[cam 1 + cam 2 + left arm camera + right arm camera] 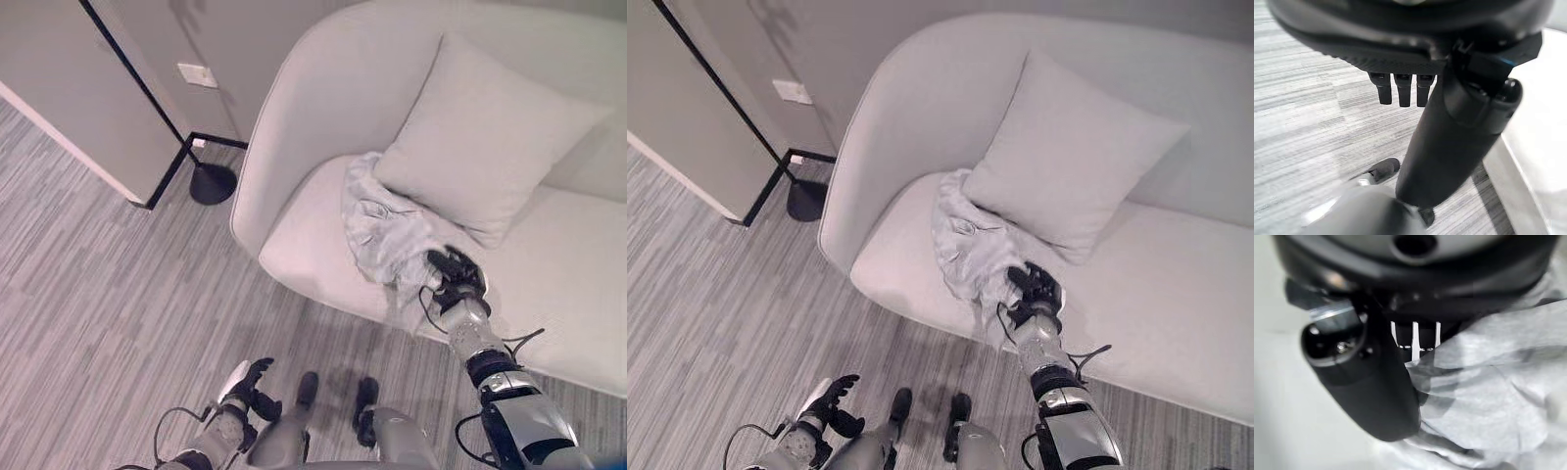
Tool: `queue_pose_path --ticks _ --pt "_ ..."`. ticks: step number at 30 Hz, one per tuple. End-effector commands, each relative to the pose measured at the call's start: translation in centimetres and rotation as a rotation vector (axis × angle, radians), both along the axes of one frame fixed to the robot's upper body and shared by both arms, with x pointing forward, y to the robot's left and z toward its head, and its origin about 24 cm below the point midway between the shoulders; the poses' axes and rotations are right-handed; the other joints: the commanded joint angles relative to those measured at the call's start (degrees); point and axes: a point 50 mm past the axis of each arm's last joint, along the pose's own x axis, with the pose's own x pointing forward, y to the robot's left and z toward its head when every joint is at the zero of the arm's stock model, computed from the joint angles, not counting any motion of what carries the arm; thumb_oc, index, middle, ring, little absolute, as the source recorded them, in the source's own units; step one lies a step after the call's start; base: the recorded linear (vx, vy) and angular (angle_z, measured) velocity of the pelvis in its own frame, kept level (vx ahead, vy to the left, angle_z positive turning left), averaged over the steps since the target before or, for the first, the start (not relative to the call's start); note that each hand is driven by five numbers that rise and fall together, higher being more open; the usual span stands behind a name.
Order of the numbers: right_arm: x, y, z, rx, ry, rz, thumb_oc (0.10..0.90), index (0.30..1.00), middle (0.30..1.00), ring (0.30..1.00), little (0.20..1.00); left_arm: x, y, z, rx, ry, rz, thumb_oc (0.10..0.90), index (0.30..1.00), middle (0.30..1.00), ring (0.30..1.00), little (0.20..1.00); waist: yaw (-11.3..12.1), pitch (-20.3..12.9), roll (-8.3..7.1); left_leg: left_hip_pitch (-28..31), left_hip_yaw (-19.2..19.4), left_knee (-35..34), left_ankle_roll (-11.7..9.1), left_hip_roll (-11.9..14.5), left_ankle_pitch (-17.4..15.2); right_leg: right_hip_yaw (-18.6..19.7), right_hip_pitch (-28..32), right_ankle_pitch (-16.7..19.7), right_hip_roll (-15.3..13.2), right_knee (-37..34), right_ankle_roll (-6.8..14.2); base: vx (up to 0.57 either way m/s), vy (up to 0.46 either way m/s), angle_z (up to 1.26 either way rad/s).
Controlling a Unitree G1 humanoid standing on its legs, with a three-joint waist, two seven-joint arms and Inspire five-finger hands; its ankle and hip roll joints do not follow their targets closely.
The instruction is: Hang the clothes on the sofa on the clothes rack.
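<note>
A crumpled pale grey garment [382,230] lies on the light sofa [304,245] seat, tucked partly under a cushion [480,137]. My right hand [456,276] pulls at the garment's near edge, close to the seat's front. In the right wrist view the thumb [1366,387] and curled fingers close on a fold of the cloth [1488,396]. My left hand [247,380] hangs low over the floor beside me, its fingers [1400,90] relaxed and holding nothing.
A black stand with a thin slanted pole and a round base [213,183] sits on the striped floor left of the sofa, against a wall panel [88,98]. The sofa's curved backrest [294,88] wraps around its left end.
</note>
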Motion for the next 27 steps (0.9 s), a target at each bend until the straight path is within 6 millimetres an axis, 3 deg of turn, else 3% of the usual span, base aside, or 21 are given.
queue_pose_path --ticks 1,6,8,9,10,12,15,18,22,25,27 --pt "1.4 -0.7 10.1 -0.054 -0.510 0.030 0.400 0.300 0.300 0.300 0.300 -0.9 1.1 -0.3 -0.050 0.035 0.124 0.800 0.900 0.900 0.900 0.900 1.5 -6.1 -4.10 4.5 3.7 -0.8 0.1 -1.9 -5.6 4.5 9.3 3.3 -1.9 -10.4 5.4 0.09 0.059 -0.08" --pt "0.7 -0.9 18.6 -0.208 -0.807 0.068 0.400 0.300 0.300 0.300 0.300 1.9 0.7 1.6 -0.219 -0.086 0.227 0.800 0.900 0.900 0.900 0.900 0.8 -8.9 -6.01 5.9 5.1 -0.8 0.0 -1.8 -6.0 5.4 11.1 4.9 -2.0 -12.2 5.9 0.02 0.047 0.00" --pt "0.1 -0.4 22.4 -0.276 -0.924 0.084 0.400 0.300 0.300 0.300 0.300 4.0 0.8 3.6 -0.289 -0.202 0.261 0.800 0.900 0.900 0.900 0.900 0.3 -9.8 -6.73 6.5 5.9 -0.8 0.1 -1.8 -6.3 6.1 11.5 5.2 -1.9 -12.4 6.1 -0.01 0.036 -0.17" --pt "-0.5 0.2 25.7 -0.345 -1.017 0.094 0.400 0.300 0.300 0.300 0.300 6.0 0.8 5.9 -0.330 -0.323 0.250 0.800 0.900 0.900 0.900 0.900 -0.2 -10.7 -7.37 7.2 6.8 -0.8 0.3 -1.6 -6.6 7.0 11.8 5.3 -1.7 -12.3 6.1 -0.01 0.032 -0.33" --pt "-0.5 0.3 25.8 -0.346 -1.018 0.095 0.400 0.300 0.300 0.300 0.300 6.0 0.9 5.9 -0.330 -0.324 0.253 0.800 0.900 0.900 0.900 0.900 -0.2 -10.6 -7.34 7.2 6.9 -0.8 0.3 -1.6 -6.6 7.1 11.8 5.4 -1.7 -12.3 6.1 -0.02 0.043 -0.35" --pt "-0.9 0.9 29.3 -0.419 -1.093 0.111 0.400 0.300 0.300 0.300 0.300 7.8 1.1 8.1 -0.389 -0.432 0.296 0.800 0.900 0.900 0.900 0.900 -1.0 -11.4 -7.99 8.2 8.3 -0.8 0.4 -1.4 -7.0 8.5 12.1 5.7 -1.5 -12.4 6.2 -0.02 0.024 -0.32" --pt "-0.9 1.1 32.3 -0.502 -1.121 0.110 0.400 0.300 0.300 0.300 0.300 10.2 1.6 12.4 -0.402 -0.640 0.253 0.800 0.900 0.900 0.900 0.900 -1.6 -12.8 -9.06 8.9 9.9 -0.8 0.3 -1.1 -7.4 9.8 12.3 6.2 -1.2 -12.9 6.4 -0.02 0.011 -0.33" --pt "-1.1 3.1 33.1 -0.509 -1.160 0.180 0.400 0.300 0.300 0.300 0.300 12.7 1.8 16.5 -0.343 -0.852 0.251 0.800 0.900 0.900 0.900 0.900 -2.6 -13.3 -9.65 9.9 11.6 -0.8 0.3 -0.6 -7.8 11.7 12.4 6.6 -0.8 -13.2 6.4 -0.02 -0.008 -0.41" --pt "-1.9 5.8 32.4 -0.455 -1.232 0.305 0.400 0.300 0.300 0.300 0.300 15.4 0.7 21.1 -0.177 -1.114 0.190 0.800 0.900 0.900 0.900 0.900 -4.3 -13.9 -10.36 11.1 14.2 -0.8 0.4 -0.3 -7.8 14.2 12.1 7.5 -0.4 -12.8 6.6 -0.03 -0.011 -0.48" --pt "-2.4 7.2 31.5 -0.423 -1.249 0.386 0.400 0.300 0.300 0.300 0.300 16.3 -0.7 22.3 -0.156 -1.167 0.154 0.800 0.900 0.900 0.900 0.900 -5.3 -14.3 -10.22 11.7 15.5 -0.8 0.5 -0.2 -8.1 15.6 12.0 7.7 -0.1 -12.7 6.7 -0.02 -0.001 -0.35" --pt "-2.9 9.1 29.5 -0.383 -1.228 0.490 0.400 0.300 0.300 0.300 0.300 16.7 -4.1 24.1 -0.296 -1.203 0.085 0.800 0.900 0.900 0.900 0.900 -6.5 -14.5 -9.68 12.4 16.7 -0.8 0.8 0.0 -8.8 17.2 11.8 7.7 0.3 -12.6 6.9 -0.02 0.010 -0.43"
